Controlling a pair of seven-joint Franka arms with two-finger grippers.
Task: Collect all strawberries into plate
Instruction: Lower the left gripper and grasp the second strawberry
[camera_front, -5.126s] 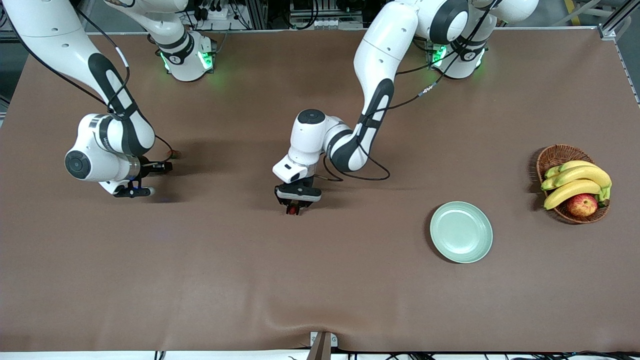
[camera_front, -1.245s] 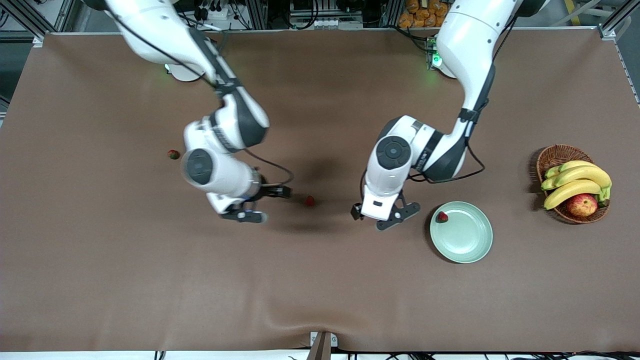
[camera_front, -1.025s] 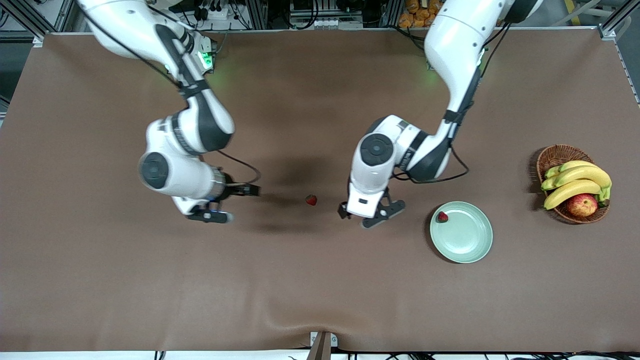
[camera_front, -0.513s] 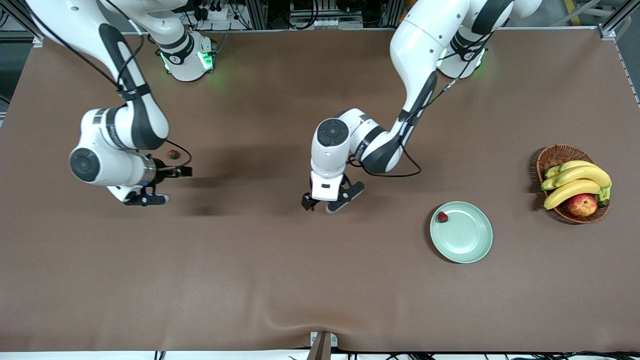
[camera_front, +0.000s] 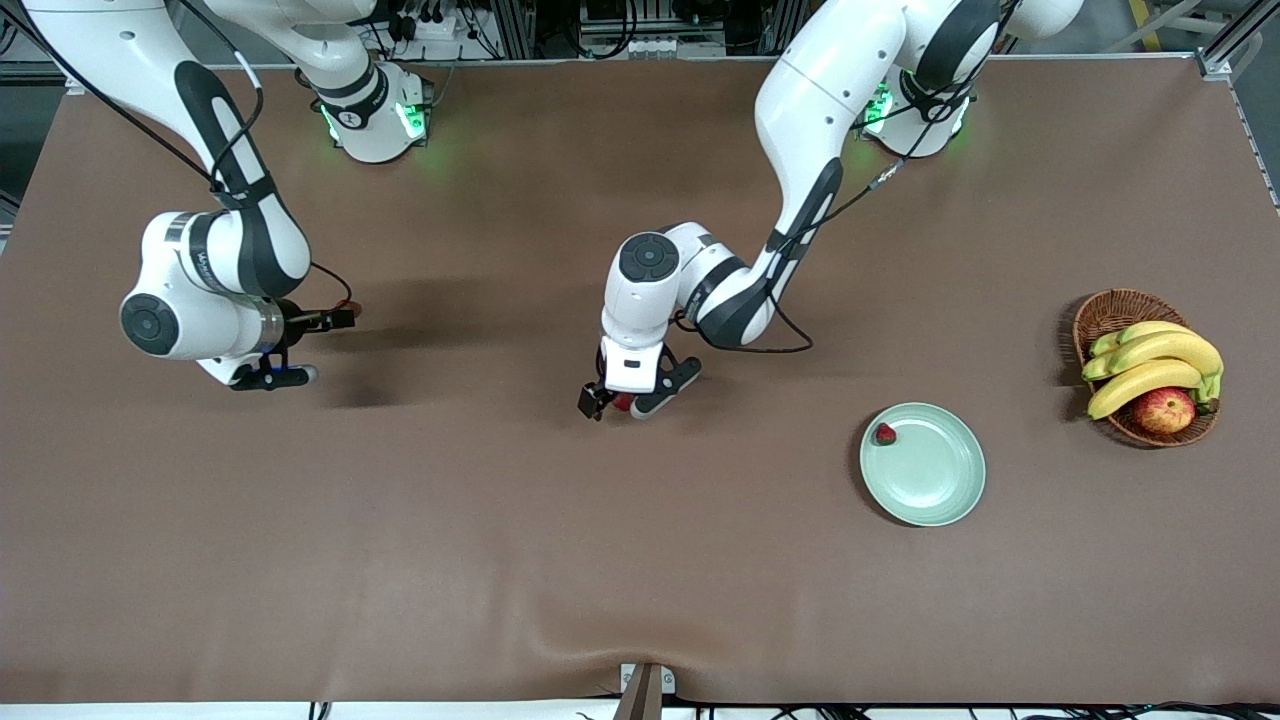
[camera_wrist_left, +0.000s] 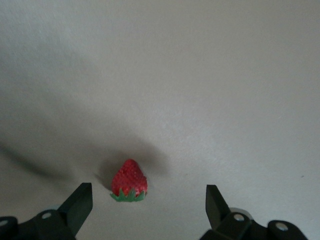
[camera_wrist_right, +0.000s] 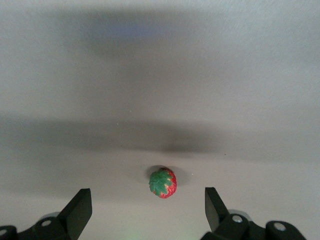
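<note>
You have three strawberries: one already on the plate (camera_front: 922, 464) at its ten o'clock rim (camera_front: 885, 433), two on the bench. The left end effector (camera_front: 622, 400), fingers spread, hovers above the middle berry (camera_wrist_left: 129, 181), not yet around it. The right end effector (camera_front: 300, 347), also spread, lines up on the third (camera_wrist_right: 162, 182) toward its end of the bench, likely so both picks run together.

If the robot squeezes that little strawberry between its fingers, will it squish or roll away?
The strawberry below the open left gripper fingers looks tiny, so probably very light. Its cone shape lies on its side, so a nudge would likely make it roll in a curve. The bumpy skin should grip fairly well. Its glossy, even look hints at a toy, so maybe no squishing, though I cannot be sure.
</note>
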